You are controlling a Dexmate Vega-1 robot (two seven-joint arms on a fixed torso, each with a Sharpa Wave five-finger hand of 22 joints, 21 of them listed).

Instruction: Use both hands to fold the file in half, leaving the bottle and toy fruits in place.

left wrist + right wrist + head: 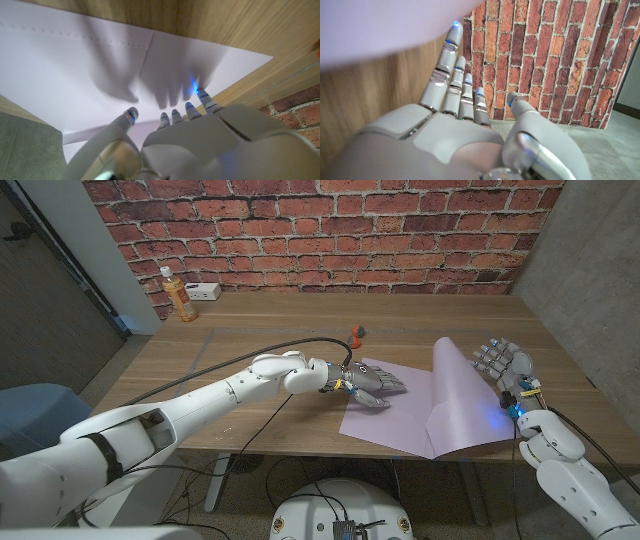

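The lavender file (395, 408) lies near the table's front edge, with its right half standing up as a curved flap (455, 395). My left hand (368, 383) reaches over the file's left half with fingers stretched out; in the left wrist view the hand (200, 140) hovers close over the sheet (75, 65) and casts shadows on it. Just right of the flap, my right hand (505, 370) stands upright with fingers apart and holds nothing. In the right wrist view its fingers (451, 75) reach up beside the blurred file (380, 25). A small red toy fruit (355, 335) sits beyond the file. The bottle (180, 293) stands at the far left.
A white box (207, 290) sits beside the bottle against the brick wall. The wooden table (250, 350) has bare room left of the file. The table's front edge runs right under the file, and its right edge is close to my right hand.
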